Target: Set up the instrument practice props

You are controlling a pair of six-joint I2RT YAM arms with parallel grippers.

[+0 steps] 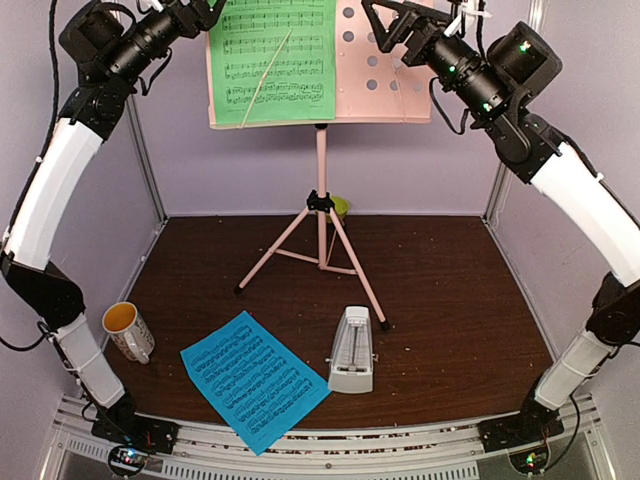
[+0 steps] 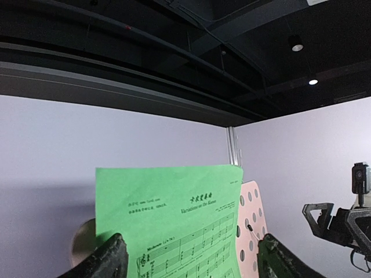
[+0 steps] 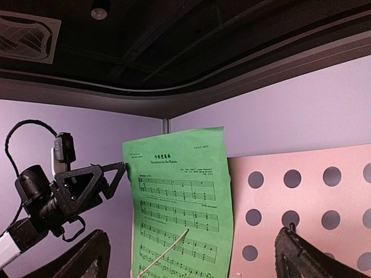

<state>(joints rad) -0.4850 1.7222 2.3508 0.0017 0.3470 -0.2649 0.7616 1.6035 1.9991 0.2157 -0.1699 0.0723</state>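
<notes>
Left wrist: green sheet (image 2: 168, 220) headed "Variations on the Kanon"; both arms' jaws released.

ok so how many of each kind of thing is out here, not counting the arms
sheets: 2 (green sheet, blue sheet)
stand: 1
metronome: 1
mug: 1
bowl: 1, mostly hidden behind the stand
total: 6

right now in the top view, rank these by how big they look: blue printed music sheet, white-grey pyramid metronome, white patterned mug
1. blue printed music sheet
2. white-grey pyramid metronome
3. white patterned mug, only slightly smaller than the metronome
</notes>
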